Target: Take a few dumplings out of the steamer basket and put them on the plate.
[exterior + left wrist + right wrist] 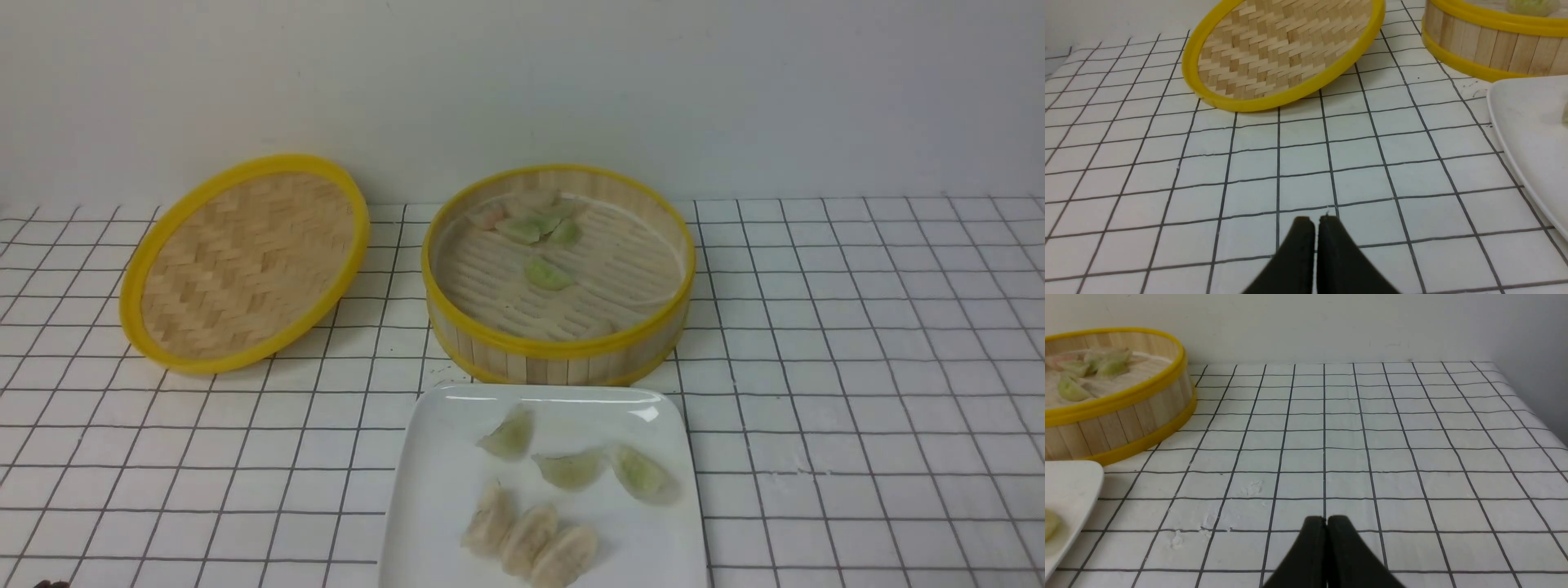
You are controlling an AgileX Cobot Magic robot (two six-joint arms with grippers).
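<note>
1. Front view: the steamer basket [558, 347] sits at centre, with a cluster of dumplings [535, 222] at its 12 o'clock wall and one green dumpling [547, 274] near the middle of the floor.
2. At 6 o'clock from the basket, just beside it, lies the plate [433, 490], carrying three green dumplings [571, 468] in a row and three beige-white dumplings [531, 539] touching each other at its 6 o'clock side.
3. A woven lid [245, 261] lies tilted at 9 o'clock from the basket.
4. Left wrist view: the left gripper [1314, 222] is clenched on nothing, above the checked cloth [1147, 183].
5. Right wrist view: the right gripper [1327, 520] is likewise clenched and empty.
</note>
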